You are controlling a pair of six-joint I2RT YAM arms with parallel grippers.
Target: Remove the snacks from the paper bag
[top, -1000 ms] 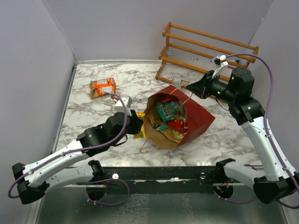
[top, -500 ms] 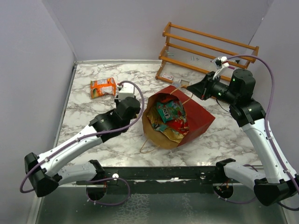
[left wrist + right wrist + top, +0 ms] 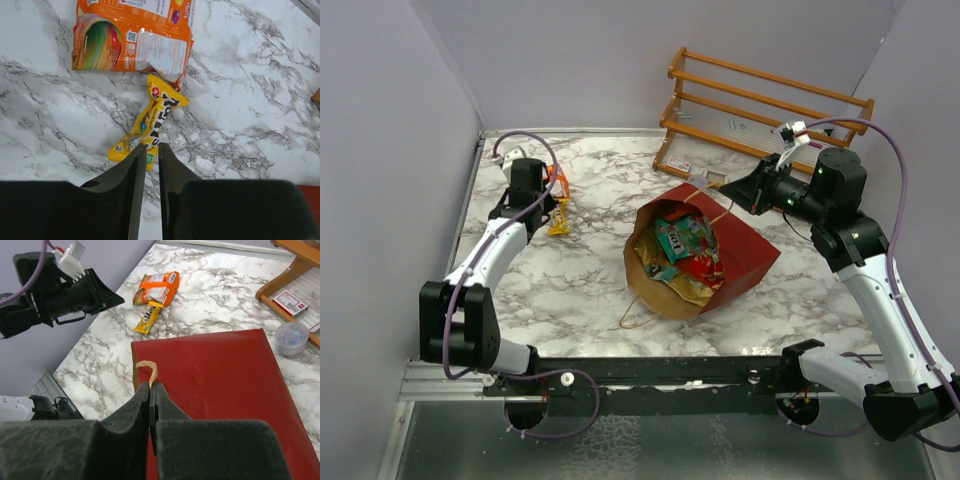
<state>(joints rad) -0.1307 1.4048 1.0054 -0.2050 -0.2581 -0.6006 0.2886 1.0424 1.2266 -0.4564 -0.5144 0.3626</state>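
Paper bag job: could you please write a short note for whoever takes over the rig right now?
Left end effector: slightly open, empty, above the yellow packet.
Right end effector: shut on the handle of the paper bag, which lies on its side.
Done: yellow packet and orange packet are out, side by side on the table.
Left: several packets inside the bag.

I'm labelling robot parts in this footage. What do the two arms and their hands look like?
Both the left arm and right arm have white link shells with black joints and a purple cable looped alongside. The left hand and right hand have two matte black, wedge-shaped fingers each.
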